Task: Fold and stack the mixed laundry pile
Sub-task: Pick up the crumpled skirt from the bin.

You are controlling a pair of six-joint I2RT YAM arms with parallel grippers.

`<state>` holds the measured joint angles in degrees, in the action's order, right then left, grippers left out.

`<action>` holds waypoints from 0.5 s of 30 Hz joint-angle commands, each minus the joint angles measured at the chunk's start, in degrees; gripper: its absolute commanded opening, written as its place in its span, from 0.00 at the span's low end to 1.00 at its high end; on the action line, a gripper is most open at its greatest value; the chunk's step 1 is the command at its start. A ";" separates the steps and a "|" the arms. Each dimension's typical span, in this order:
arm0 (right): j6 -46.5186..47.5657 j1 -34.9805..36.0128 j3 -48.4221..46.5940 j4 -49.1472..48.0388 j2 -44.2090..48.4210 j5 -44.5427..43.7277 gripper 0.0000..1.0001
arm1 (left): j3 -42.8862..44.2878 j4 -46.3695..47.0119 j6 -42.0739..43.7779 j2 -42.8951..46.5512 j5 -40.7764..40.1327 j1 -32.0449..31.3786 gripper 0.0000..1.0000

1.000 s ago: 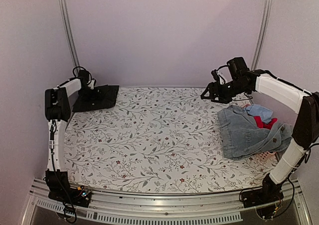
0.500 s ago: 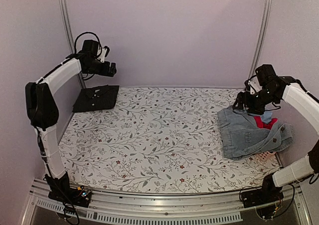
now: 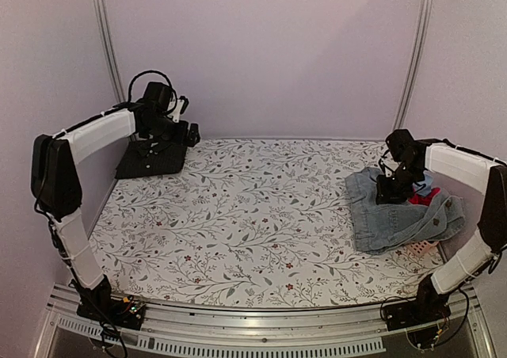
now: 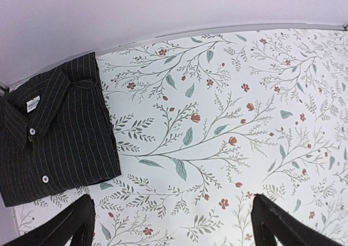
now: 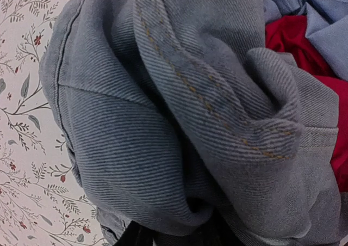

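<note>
The laundry pile sits heaped at the right edge of the table, draped over a pink basket so that only a sliver of its slats shows. Faded denim lies on top, with a red piece and a pale blue one tucked behind it. 1 garment looks done: a black pinstriped shirt lies folded flat in the far left corner, collar and 2 buttons facing up.

The left gripper hangs over the table just beside that shirt, fingers spread wide and holding nothing. The right gripper is down on the far side of the denim. Its own camera is filled with bunched cloth (the fingers are lost in a dark fold at the bottom), so I cannot tell whether it has bitten onto the denim or only presses into it.

To my eye the denim is the heavy one here: thick, a bit stiff, likely to drag rather than slide, and it may pull the red piece along with it. I would take it by the yellow-stitched seam or a hem, where the doubled layers give something firm to pinch. A pinch in the middle would likely just raise a tent of cloth.
</note>
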<state>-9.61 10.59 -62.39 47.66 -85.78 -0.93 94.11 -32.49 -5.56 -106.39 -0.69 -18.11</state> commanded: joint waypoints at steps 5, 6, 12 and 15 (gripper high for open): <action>2.47 0.22 -8.19 -0.26 3.71 -0.18 0.00 | -2.22 0.01 -2.55 6.52 -0.51 -0.25 1.00; 2.70 0.22 -10.19 0.12 5.23 0.26 0.00 | -2.33 0.12 -2.60 6.81 -0.20 -0.26 1.00; 4.02 0.27 -26.98 1.56 10.72 8.42 0.00 | -1.73 0.96 -3.12 6.93 2.01 -0.26 1.00; 4.65 0.22 -35.90 2.17 9.88 11.55 0.00 | -1.03 0.94 -3.48 6.43 2.61 -0.22 1.00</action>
<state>-6.48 10.59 -88.31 51.83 -77.67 4.23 92.49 -32.18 -8.14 -100.36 0.38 -18.11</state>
